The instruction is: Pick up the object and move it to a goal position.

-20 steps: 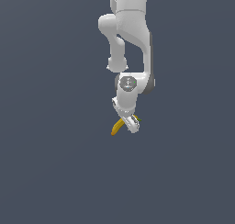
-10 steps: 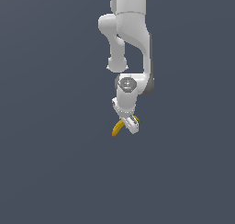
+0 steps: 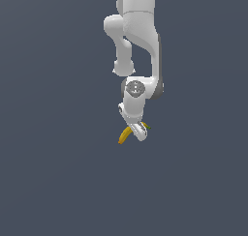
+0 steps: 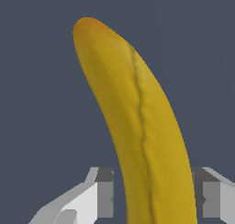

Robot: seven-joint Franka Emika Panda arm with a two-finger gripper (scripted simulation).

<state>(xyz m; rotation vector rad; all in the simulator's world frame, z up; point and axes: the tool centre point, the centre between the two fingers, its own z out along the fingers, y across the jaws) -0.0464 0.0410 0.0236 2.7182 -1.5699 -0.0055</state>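
Ext. view, left to right w/ the arm as landmark: the banana (image 3: 125, 135) pokes out on the exterior view's left of the gripper (image 3: 137, 129), yellow, slanted, its free end lower than the white hand. It's right by the gripper, no visible support under it; background is a flat grey-blue surface (image 3: 48, 182) and whether it's a counter can't be told. A small dark greenish bit shows just at the gripper's other side, on the exterior view's right, prob. the stem tip. Arm (image 3: 138, 32) comes down from the top edge, white, bent at the wrist joint just above the gripper.

Wrist view: banana (image 4: 137, 126) fills the middle, curved, w/ a lengthwise ridge along the skin and a slightly orange-brown rounded end far from the gripper. One finger (image 4: 104, 193) sits just beside the banana on one flank, the other at the opposite flank, both light grey w/ darker pads. Fingers are open either side of the banana; it runs between them, a gap between pads and peel, plainest on the left. Near end of the fruit is cut off by the frame edge.
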